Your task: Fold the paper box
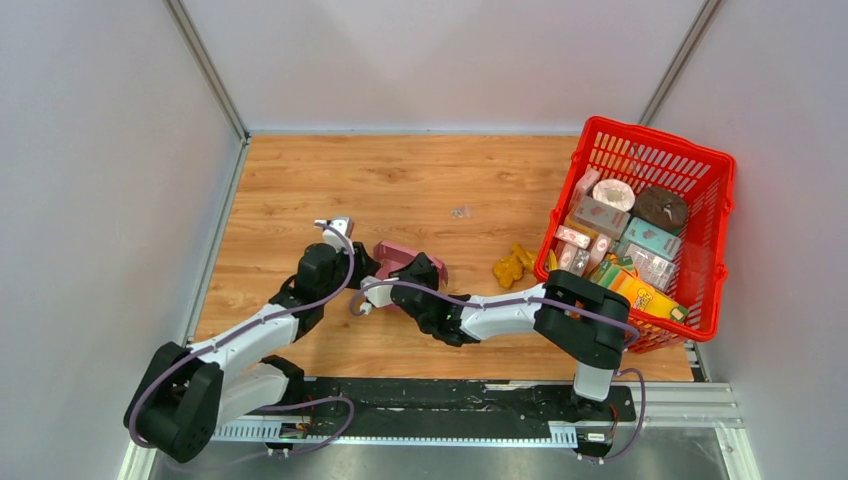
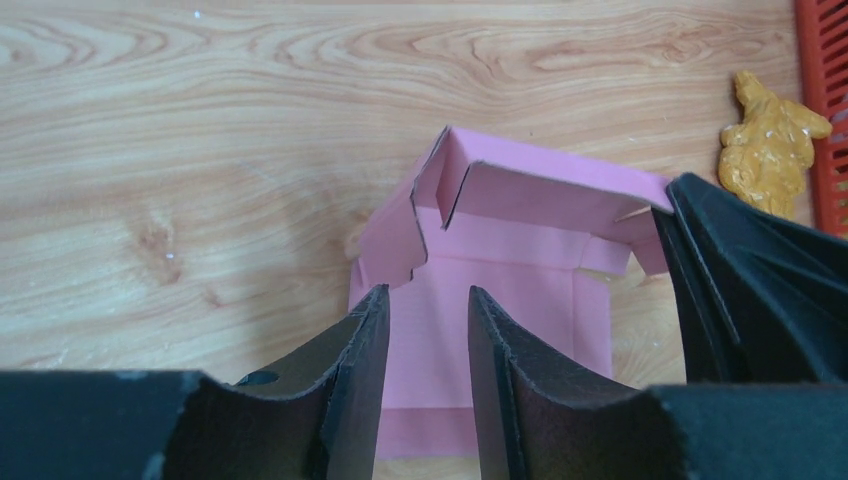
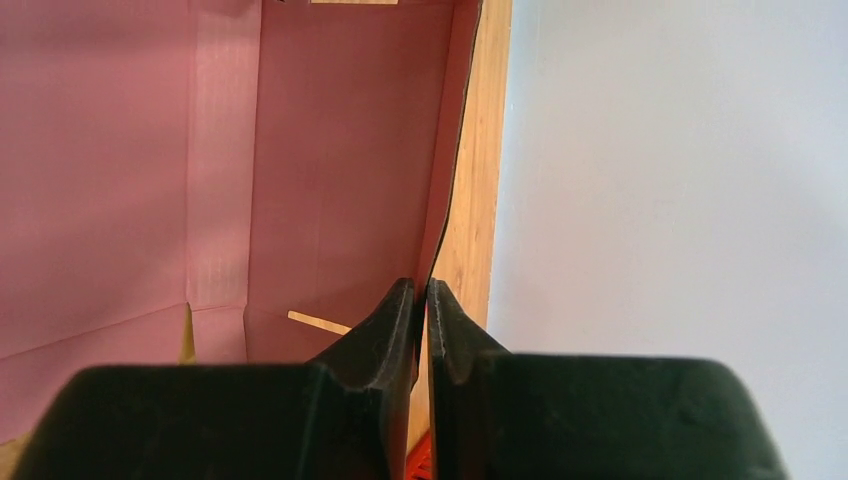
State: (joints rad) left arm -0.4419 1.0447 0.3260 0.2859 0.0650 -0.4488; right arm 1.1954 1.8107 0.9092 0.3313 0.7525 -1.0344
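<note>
- Sitting left of centre on the table [image 1: 420,180], the paper box [image 2: 500,290] is lying part-formed, walls half up.
- right claw [image 3: 422,290] is pinching one side wall's edge, clamped on card.
- left claw [image 2: 428,300] is hovering over the base, jaws apart, gripping nothing; the next move is likely calling for tucking the loose corner flap.

Matt pink thin-card paper box [image 2: 500,290], creased, edges slightly ragged, ahead of matt black jaws. Beneath the jaws, smooth wood-grain worktop [image 2: 200,150], low sheen. To their right, knobbly yellow lump [image 2: 770,145], red plastic mesh basket [image 2: 826,100].
</note>
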